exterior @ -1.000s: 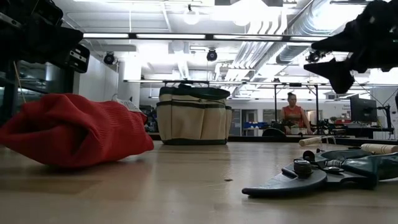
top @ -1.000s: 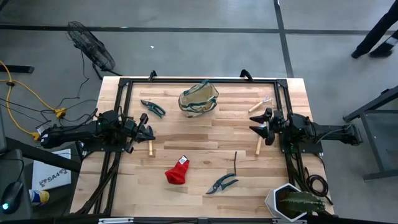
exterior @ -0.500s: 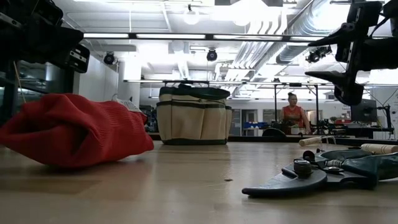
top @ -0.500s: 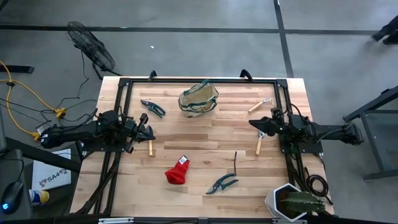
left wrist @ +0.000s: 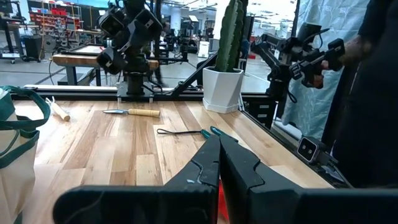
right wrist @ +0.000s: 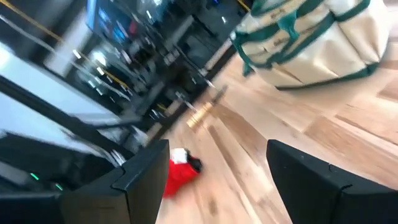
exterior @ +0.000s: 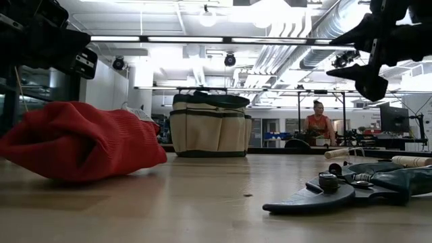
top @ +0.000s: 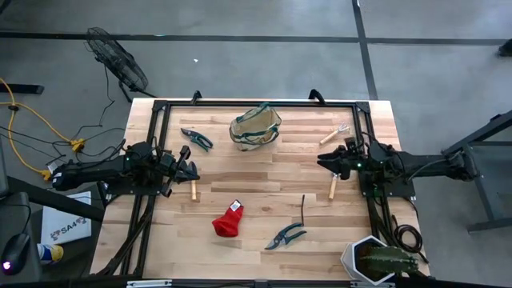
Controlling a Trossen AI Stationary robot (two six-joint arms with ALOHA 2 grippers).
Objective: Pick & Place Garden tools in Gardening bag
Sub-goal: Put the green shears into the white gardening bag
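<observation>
Bright overhead ceiling lights, soft shadows, heavy motion blur in right wrist view.

Wooden table [top: 264,180] carries bag [top: 255,128], shears [top: 286,237], red cloth [top: 228,221], seemingly trowels [top: 334,186].

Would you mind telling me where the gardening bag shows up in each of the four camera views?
High view: the gardening bag stands at the table's far middle.
Low view: the bag stands upright at centre, behind the red fabric piece.
Left wrist view: only its edge and green handle show at the picture's left border.
Right wrist view: it fills the upper right corner.
Shared landmark: the red fabric piece, seen in the high, low and right wrist views.
</observation>
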